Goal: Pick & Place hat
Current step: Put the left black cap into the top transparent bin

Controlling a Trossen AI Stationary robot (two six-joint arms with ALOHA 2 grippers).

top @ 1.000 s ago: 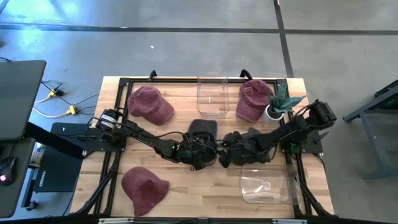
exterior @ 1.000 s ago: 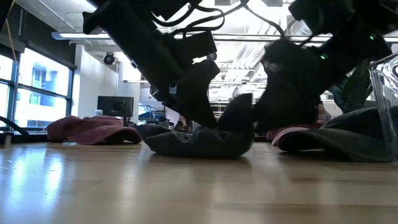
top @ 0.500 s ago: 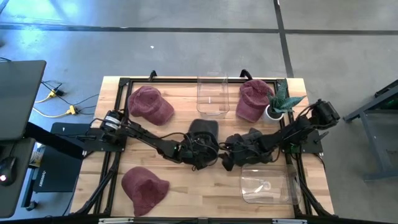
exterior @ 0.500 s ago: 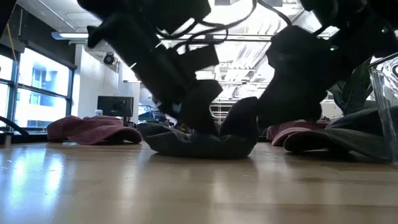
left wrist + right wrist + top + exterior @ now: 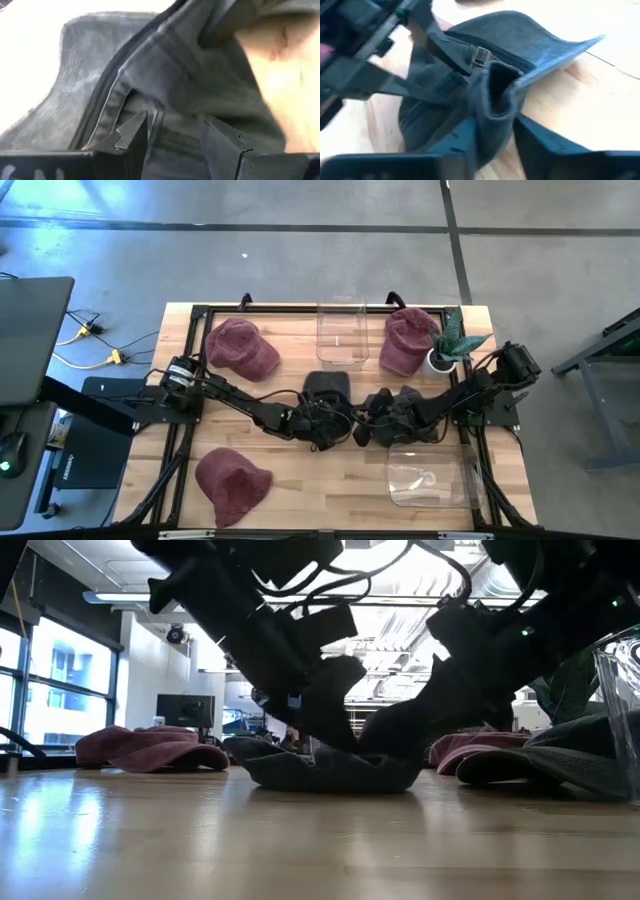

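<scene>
Two arms meeting mid-frame in the high view, right over a dark grey hat [image 5: 327, 392] lying on the wooden worktop [image 5: 300, 480], a bit above centre. Left gripper [image 5: 322, 423] coming in from the left edge, right gripper [image 5: 366, 426] from the right edge, both down at the lower rim of that hat and just beside each other.

Left wrist view: both dark fingers [image 5: 131, 137] over the grey fabric with a gap between them, so not pinching the hat [image 5: 165, 85] there. Right wrist view: fingers [image 5: 470, 132] set either side of a raised ridge of the same hat [image 5: 520, 35], brim sticking out flat over the wood, small metal buckle [image 5: 480, 54] showing on the strap. Not a grip on that fold yet, fingers still closing around the cloth.

Low view: hat [image 5: 330, 772] flat-ish on the worktop, centre of frame, both arms dropping onto it from above.

Other stuff up top in the high view: maroon hat [image 5: 241, 348] upper left, another maroon hat [image 5: 405, 340] upper right, a third [image 5: 232, 482] lower left. Clear bin [image 5: 342, 332] at top centre, second clear bin [image 5: 430, 477] lower right, small potted plant [image 5: 448, 345] near the upper right corner.
</scene>
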